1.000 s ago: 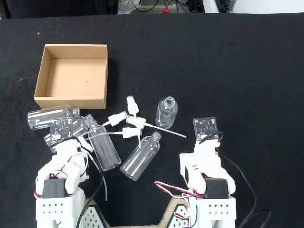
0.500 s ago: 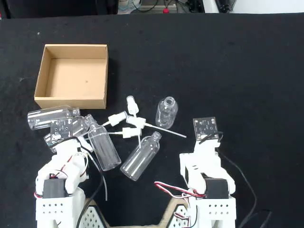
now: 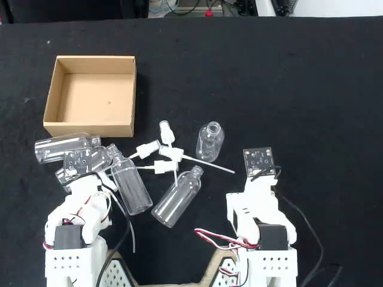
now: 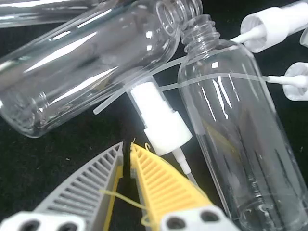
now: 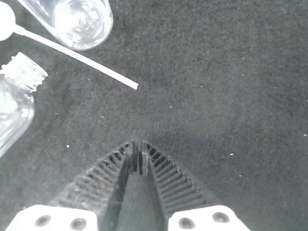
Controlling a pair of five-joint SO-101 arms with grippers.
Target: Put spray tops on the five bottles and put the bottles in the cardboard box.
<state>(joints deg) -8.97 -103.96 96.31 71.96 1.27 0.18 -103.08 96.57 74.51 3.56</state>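
Several clear bottles lie uncapped on the black table: one (image 3: 63,147) by the box, one (image 3: 130,182), one (image 3: 178,195) and one (image 3: 209,142). White spray tops (image 3: 166,133) (image 3: 146,149) (image 3: 164,166) are scattered between them. My left gripper (image 4: 127,149) is shut with nothing in it, its tips just short of a spray top (image 4: 161,127) that lies between two bottles (image 4: 91,62) (image 4: 236,125). My right gripper (image 5: 138,147) is shut and empty over bare table, short of a dip tube (image 5: 77,57), a bottle base (image 5: 83,17) and a bottle neck (image 5: 17,91).
The open cardboard box (image 3: 90,128) stands at the back left with nothing inside. The left arm (image 3: 81,200) and right arm (image 3: 257,203) sit at the table's front edge. Bare black cloth stretches to the right and behind.
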